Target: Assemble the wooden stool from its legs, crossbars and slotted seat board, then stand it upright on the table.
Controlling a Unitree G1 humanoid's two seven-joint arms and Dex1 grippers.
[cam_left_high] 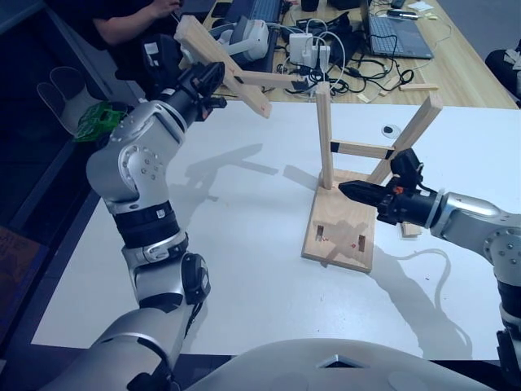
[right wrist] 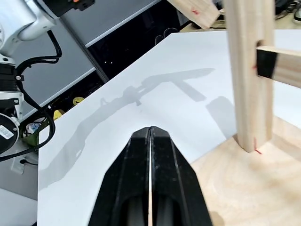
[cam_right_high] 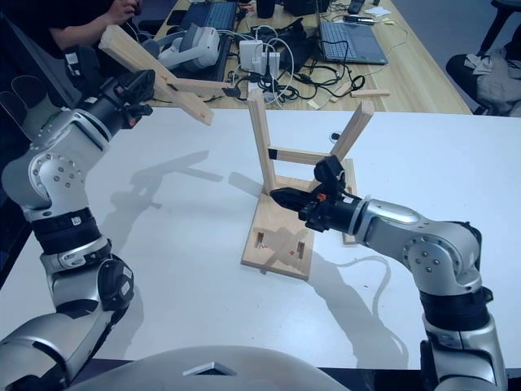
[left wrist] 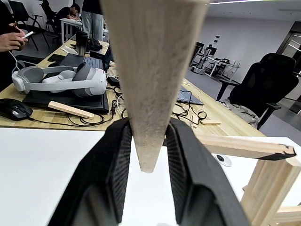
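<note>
left gripper point(cam_left_high: 216, 79) is clamped on a leg-and-crossbar piece point(cam_left_high: 248, 92), raised over the table's point(cam_left_high: 236, 220) far left, well apart from everything else. Mid-table, the seat board point(cam_left_high: 341, 226) lies flat. An upright leg point(cam_left_high: 325, 134) and a leaning leg point(cam_left_high: 412, 130) stand at its far end, with a crossbar point(cam_left_high: 362, 149) between them. Two empty slots point(cam_left_high: 322, 233) sit at the near end. right gripper point(cam_left_high: 347, 190) has its fingers pressed together and holds nothing, tip raised well above the board. Step in hand, I'd say: fitting the remaining leg set. Next move calls for carrying the held piece across, squaring the leg end to a slot, and pressing down with the board steadied.
</note>
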